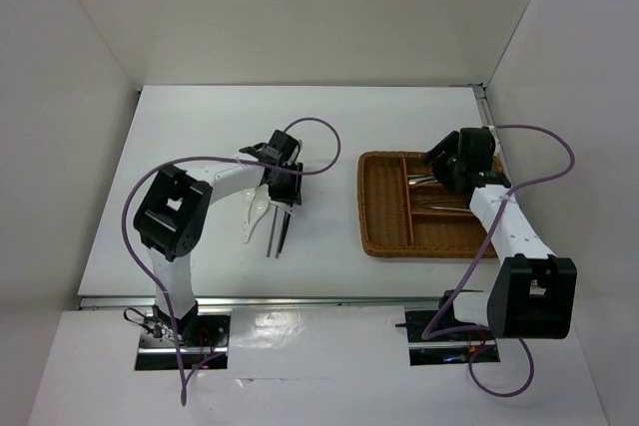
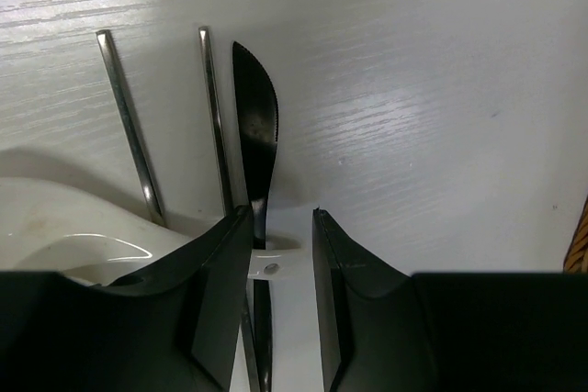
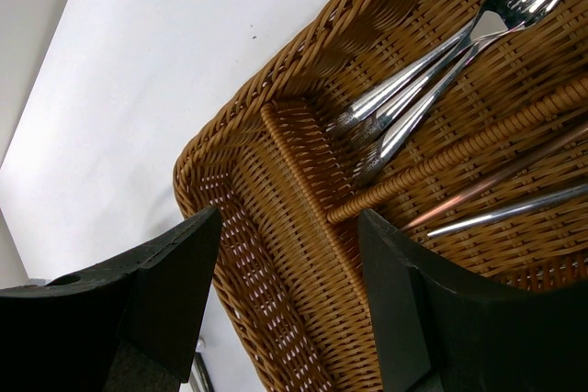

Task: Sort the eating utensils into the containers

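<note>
My left gripper is low over the table. Its fingers stand a narrow gap apart, straddling a black serrated knife. The end of a white spoon handle lies across that gap. A white spoon bowl is beside the left finger, and the spoon also shows in the top view. Two thin dark chopsticks lie left of the knife, and they also show in the top view. My right gripper hangs open and empty above the brown wicker tray. Silver forks, a reddish-brown stick and a silver chopstick lie in its shorter slots.
The tray's long slot under my right gripper holds nothing. White walls enclose the table on the left, back and right. A metal rail runs along the near edge.
</note>
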### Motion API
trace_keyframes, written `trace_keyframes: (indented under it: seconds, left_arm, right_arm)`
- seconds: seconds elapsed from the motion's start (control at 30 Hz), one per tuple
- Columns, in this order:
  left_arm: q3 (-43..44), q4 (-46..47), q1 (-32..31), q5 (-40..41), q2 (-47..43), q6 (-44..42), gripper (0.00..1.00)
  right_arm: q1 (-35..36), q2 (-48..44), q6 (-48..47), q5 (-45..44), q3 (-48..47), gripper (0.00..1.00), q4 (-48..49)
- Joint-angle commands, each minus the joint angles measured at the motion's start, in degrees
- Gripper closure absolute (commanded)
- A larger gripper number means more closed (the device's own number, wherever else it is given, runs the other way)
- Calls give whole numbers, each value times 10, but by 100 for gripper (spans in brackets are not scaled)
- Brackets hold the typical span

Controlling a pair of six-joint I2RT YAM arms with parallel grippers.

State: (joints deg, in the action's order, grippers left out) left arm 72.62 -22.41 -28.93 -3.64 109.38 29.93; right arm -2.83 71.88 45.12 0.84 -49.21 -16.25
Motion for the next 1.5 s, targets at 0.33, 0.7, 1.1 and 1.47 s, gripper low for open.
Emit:
trace_keyframes:
  seconds: [0.33,0.7,1.1,1.47]
  left_arm:
    - [50,-88,-31,87,36,-23,56]
    - [22,-132,-72,117,41,-27,61]
    - [-34,-148,-77,105,22,0,65]
    - [-44,-124,-101,74,35,-16,75]
  right_arm:
    - [-2,5,0,-17,4,31,17]
    - [-2,-1,0,-17,4,31,17]
    - [-2,-1,-6,-23,4,31,11]
    - [-2,-6,-24,-5,4,30,17]
